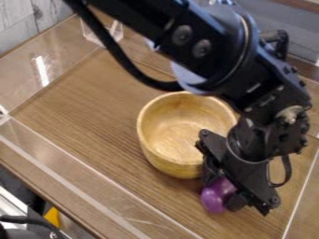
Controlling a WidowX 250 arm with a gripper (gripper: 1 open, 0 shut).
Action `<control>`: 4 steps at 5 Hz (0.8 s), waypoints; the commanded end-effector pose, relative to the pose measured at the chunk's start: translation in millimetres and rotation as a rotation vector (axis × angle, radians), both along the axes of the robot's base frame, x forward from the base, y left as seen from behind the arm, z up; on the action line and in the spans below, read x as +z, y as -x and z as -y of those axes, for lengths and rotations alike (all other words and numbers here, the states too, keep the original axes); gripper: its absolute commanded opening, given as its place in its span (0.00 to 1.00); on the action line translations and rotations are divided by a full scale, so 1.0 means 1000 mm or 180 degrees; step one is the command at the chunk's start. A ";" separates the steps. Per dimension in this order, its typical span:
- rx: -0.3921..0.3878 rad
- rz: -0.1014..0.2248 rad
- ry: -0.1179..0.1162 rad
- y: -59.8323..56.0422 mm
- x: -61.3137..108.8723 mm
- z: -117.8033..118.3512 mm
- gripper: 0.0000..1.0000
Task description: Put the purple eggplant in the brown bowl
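Observation:
The brown bowl [182, 131] is a big round wooden bowl in the middle of the wood-grain table, and its pale inside holds nothing. The purple eggplant [217, 197] is small and glossy and sits low, just outside the bowl's near right rim. My black gripper [229, 193] points straight down over it, shut on the eggplant. Most of the eggplant is hidden behind the fingers [244, 191]. The bulky black arm [212, 56] comes down from the upper left and hides the bowl's far right rim.
Clear plastic walls [50, 56] line the table's left and near sides. A yellow and black object [48, 218] lies outside the near left wall. Bare tabletop [88, 121] lies left of the bowl.

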State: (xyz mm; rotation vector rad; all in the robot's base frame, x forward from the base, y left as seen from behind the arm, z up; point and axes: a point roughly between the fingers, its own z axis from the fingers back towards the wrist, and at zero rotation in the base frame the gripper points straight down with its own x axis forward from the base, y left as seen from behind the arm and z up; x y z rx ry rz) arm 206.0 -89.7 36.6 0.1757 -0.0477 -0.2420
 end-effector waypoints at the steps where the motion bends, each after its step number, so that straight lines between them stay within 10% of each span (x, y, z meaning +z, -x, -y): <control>1: 0.0085 -0.0068 -0.0067 0.002 -0.004 -0.012 0.00; 4: 0.0120 -0.0074 -0.0104 0.000 -0.003 -0.021 0.00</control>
